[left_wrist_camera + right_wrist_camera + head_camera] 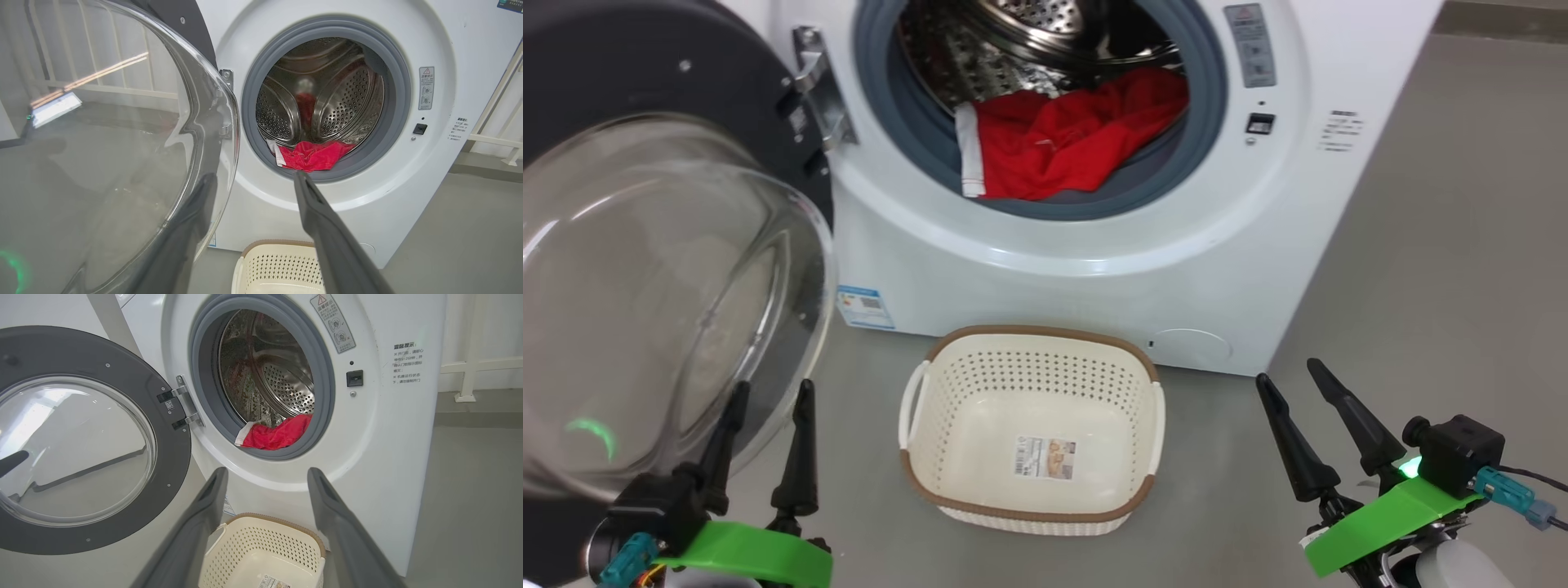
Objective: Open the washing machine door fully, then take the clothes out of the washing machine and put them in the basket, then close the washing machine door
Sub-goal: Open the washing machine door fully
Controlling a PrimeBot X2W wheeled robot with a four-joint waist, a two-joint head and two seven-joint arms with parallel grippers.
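The washing machine stands in front of me with its door swung open to the left, the glass bowl bulging toward me. Red clothes with a white band lie at the drum's mouth, over the grey gasket. The basket sits empty on the floor below the opening. My left gripper is open, low beside the door glass. My right gripper is open at the basket's right. In the left wrist view one finger shows in front of the door glass, and the clothes lie ahead.
Grey floor stretches to the right of the washer. The open door takes up the space on the left. White railings stand behind the machine on the right. The basket is close against the washer's front.
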